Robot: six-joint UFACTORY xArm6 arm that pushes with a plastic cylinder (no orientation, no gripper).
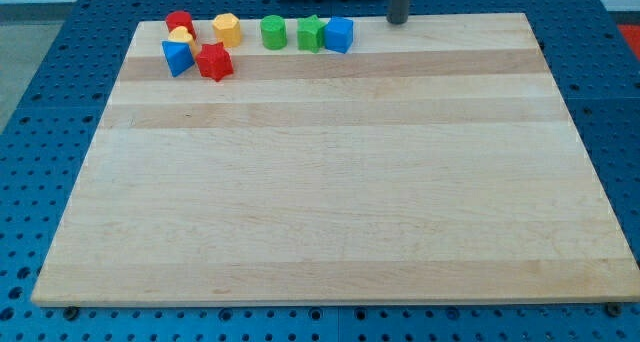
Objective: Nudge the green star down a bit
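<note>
Tip of your upright rod sits at the board's top edge, touching nothing, right of the blue block and green star.

green star, green cylinder, blue cube, yellow hexagon, red star, pale wooden board

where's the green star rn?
Near the view's top edge of the board, the green star sits between the green cylinder and the blue cube; my tip is to its right.
</note>
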